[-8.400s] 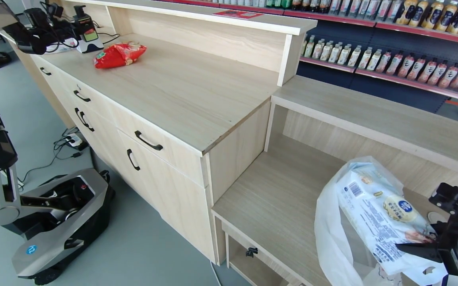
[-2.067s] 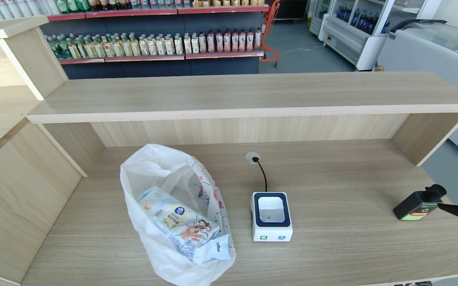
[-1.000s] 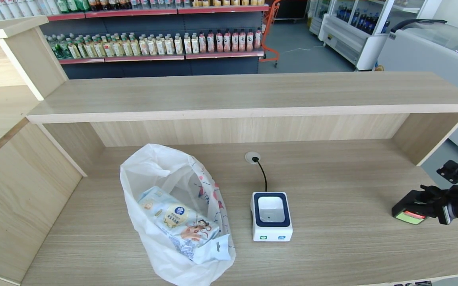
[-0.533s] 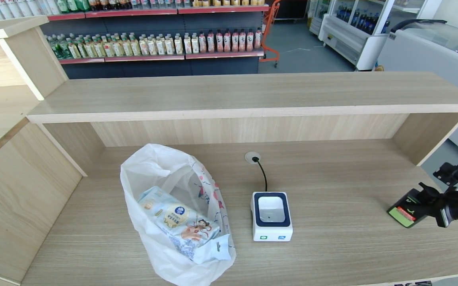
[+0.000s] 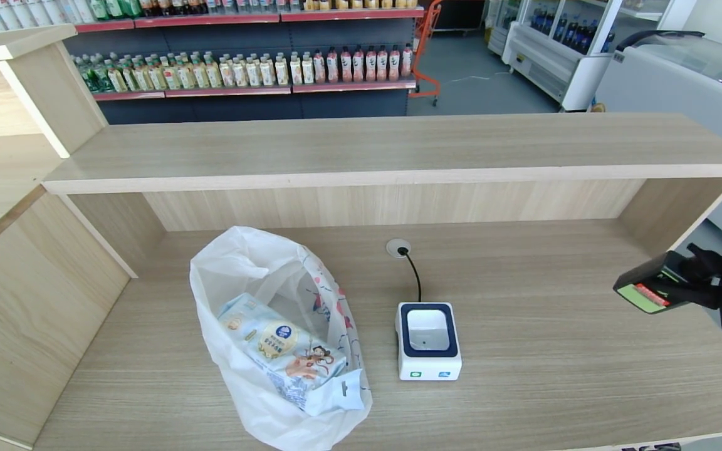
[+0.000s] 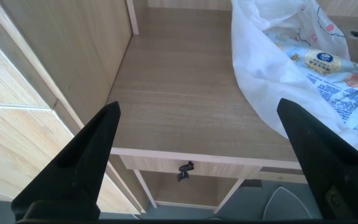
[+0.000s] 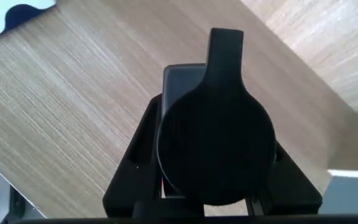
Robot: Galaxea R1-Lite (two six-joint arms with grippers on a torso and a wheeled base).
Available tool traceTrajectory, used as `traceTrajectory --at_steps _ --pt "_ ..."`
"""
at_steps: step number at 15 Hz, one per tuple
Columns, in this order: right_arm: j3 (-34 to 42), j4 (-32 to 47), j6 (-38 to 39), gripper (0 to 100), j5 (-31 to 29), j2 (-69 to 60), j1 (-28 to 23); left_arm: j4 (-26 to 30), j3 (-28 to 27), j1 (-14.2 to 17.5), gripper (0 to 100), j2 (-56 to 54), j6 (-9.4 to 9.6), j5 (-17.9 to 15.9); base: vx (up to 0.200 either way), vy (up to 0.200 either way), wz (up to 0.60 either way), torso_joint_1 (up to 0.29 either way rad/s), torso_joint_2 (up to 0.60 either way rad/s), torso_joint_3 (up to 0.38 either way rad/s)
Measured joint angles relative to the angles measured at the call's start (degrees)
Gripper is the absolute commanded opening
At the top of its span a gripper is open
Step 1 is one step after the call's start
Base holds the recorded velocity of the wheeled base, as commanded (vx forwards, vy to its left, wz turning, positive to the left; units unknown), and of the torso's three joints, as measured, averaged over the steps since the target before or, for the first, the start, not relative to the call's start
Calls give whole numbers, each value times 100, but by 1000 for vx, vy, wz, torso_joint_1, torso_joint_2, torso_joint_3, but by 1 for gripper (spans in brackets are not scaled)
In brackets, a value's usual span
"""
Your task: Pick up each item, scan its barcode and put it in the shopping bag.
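Plainly, the right claw [image 5: 690, 283] pinches a dark pack [image 5: 646, 289] above the table [image 5: 555, 388], its long axis jutting toward the robot's left; the scanner [image 5: 428, 341] sits well off that same way, lower, with the shopping bag [image 5: 254, 269] beyond.

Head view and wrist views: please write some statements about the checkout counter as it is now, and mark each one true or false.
1. The white plastic shopping bag stands to the robot's left of the white box scanner with a blue frame. True.
2. The bag is empty. False: a pale blue and white packet lies inside it.
3. The right tool holds a black handheld device with a green and red label. True.
4. The left tool is shut on the packet. False: its fingers are wide apart with nothing between them.
5. A black cable runs from the scanner to a round port in the light wooden counter. True.
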Motion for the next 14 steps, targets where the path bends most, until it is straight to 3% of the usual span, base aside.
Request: traceTrajectory --at_steps 5,7,14 --pt "-12 7 -779 0 189 -1663 1257 0 0 0 100 0 -2 2 0 0 0 0 0 0" --pt "0 56 -1102 0 178 -2076 1508 0 0 0 100 0 0 2 0 0 0 0 0 0" --pt "-20 580 -5871 0 173 -3099 1807 0 0 0 100 0 -2 0 0 0 0 0 0 0"
